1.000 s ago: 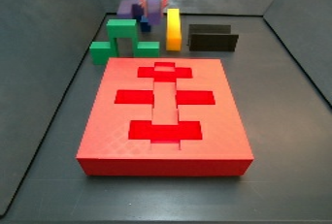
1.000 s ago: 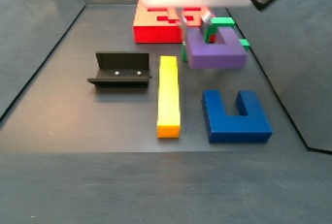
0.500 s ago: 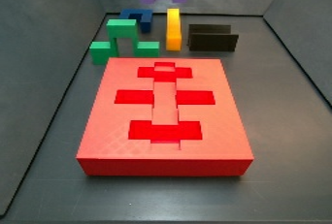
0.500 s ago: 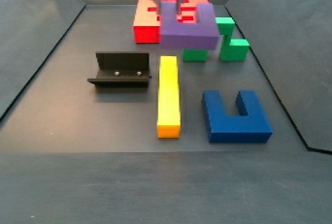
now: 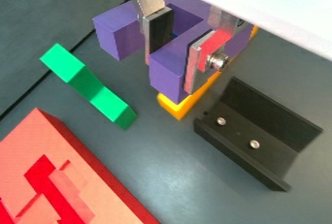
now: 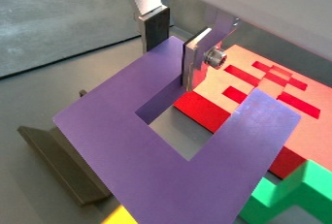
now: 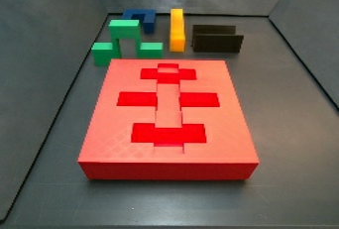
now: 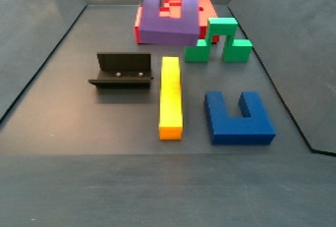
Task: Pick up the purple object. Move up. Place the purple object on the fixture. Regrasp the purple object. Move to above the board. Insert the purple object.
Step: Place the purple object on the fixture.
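Purple object (image 8: 170,21) hangs high above the floor's far edge, 1 prong clamped between the gripper's (image 5: 181,42) 2 fingers (image 6: 197,61).

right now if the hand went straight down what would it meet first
Probably the yellow bar. The hand, shut on the purple block, hangs high over the floor; a wrist view shows the bar's end just below the block, the fixture beside. Depth is unclear.
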{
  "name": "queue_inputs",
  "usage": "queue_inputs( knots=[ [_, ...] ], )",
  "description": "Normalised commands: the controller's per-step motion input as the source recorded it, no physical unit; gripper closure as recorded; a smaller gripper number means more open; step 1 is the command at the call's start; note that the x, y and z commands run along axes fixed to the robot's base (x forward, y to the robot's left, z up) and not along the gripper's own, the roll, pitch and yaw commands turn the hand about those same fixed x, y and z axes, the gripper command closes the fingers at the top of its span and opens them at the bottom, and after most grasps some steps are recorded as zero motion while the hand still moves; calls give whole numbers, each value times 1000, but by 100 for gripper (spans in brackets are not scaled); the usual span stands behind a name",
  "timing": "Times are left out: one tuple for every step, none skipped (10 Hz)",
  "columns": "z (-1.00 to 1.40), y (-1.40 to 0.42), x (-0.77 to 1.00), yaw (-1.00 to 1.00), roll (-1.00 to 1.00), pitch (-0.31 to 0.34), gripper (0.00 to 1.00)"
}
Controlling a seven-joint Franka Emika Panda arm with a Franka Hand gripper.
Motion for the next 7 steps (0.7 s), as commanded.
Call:
queue_inputs(
  knots=[
    [-194,9,894,-294,-194,49,100],
    [-234,100,903,-263,-266,31,100],
    [-203,111,909,-243,-354,0,100],
    [-120,69,923,-77,-434,0,100],
    [0,31,960,0,-500,20,100],
    [0,40,966,0,-511,11,100],
    [-6,17,1000,0,-437,86,100]
  ],
)
